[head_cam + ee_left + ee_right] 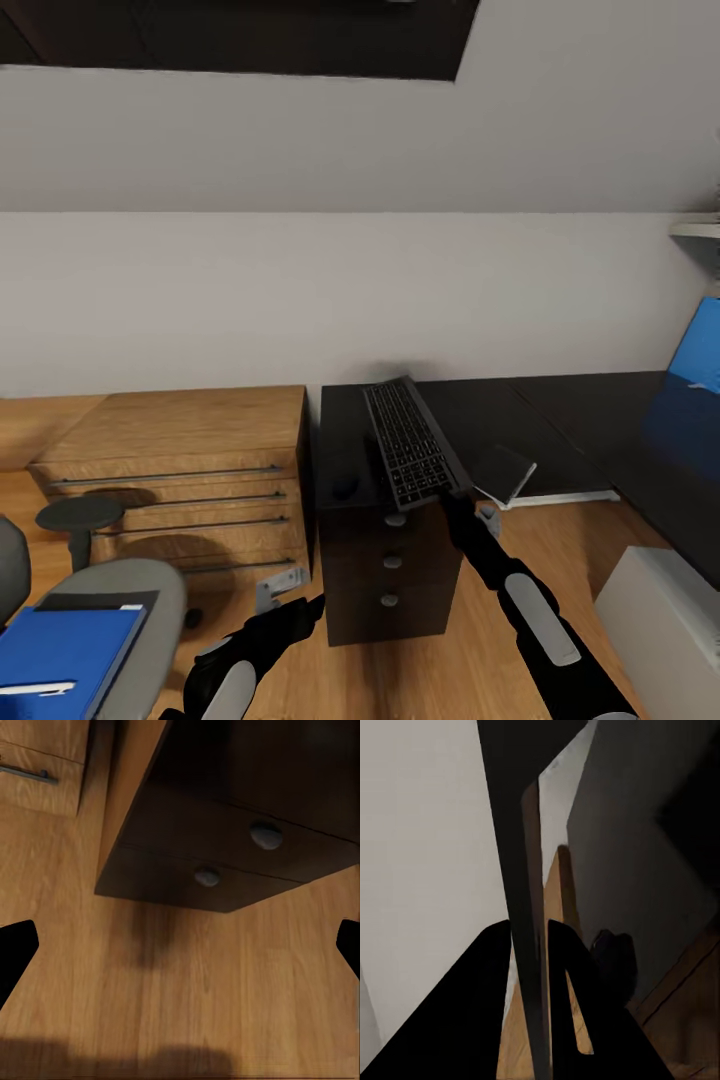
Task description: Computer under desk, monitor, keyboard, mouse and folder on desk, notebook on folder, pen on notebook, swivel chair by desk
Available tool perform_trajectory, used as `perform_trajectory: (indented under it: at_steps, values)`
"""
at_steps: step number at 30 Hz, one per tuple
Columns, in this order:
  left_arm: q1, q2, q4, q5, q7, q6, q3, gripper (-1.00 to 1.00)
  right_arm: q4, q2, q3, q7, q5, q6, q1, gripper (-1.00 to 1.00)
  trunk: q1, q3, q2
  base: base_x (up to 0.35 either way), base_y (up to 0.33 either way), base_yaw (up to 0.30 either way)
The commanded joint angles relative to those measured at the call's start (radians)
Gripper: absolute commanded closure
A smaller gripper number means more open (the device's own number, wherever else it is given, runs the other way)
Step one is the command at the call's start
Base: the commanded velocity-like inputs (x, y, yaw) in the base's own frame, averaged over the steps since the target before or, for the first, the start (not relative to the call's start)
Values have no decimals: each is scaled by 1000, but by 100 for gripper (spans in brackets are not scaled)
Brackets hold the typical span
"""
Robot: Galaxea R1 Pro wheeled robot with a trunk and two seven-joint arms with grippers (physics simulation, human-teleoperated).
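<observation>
Head view: right gripper (452,492) pinching keyboard (408,443) edge, held tilted over desk (560,420) end (mouse (345,487) nearby). Lower flat w/o nudging mouse. Left gripper (180,945) spread, idle.

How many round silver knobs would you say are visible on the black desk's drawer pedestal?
3, stacked vertically on the glossy black pedestal front: top knob, middle knob, bottom knob; none seem hidden.

The right arm reaches forward and its end effector (526,967) pinches the keyboard (408,440) edge between both fingers. The left arm hangs low, its end effector (180,945) wide apart, pointing down
</observation>
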State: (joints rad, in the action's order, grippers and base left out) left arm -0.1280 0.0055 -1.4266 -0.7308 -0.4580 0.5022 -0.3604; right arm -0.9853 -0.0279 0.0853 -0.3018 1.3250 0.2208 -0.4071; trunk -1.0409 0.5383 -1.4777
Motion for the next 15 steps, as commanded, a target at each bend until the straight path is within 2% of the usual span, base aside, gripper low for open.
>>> perform_trajectory:
  at_steps: [1,4,8,10,11,15]
  values:
    - [-1,0,-1,-9,-10,1,-2,-100,-18,-2,1,4,8,4,1,100,4,-2,7,-258,-94,0]
    - [-1,-2,-1,2,-14,2,-4,-100,-78,-8,0,52,11,39,4,100,16,-12,28,-273,-147,0]
    - [-1,-5,-1,30,-36,2,-11,-100,-116,-32,0,67,12,91,9,100,31,-24,56,-262,-216,0]
    - [-1,-5,-1,37,-46,2,-16,-100,-131,-51,0,62,12,116,10,100,39,-30,70,-251,-233,0]
    - [-1,-6,-1,41,-56,2,-22,-100,-144,-73,0,40,13,143,11,100,43,-33,77,-242,-239,0]
    - [-1,-7,-1,43,-60,3,-24,-100,-149,-90,-1,22,13,159,12,100,58,-46,105,-239,-241,0]
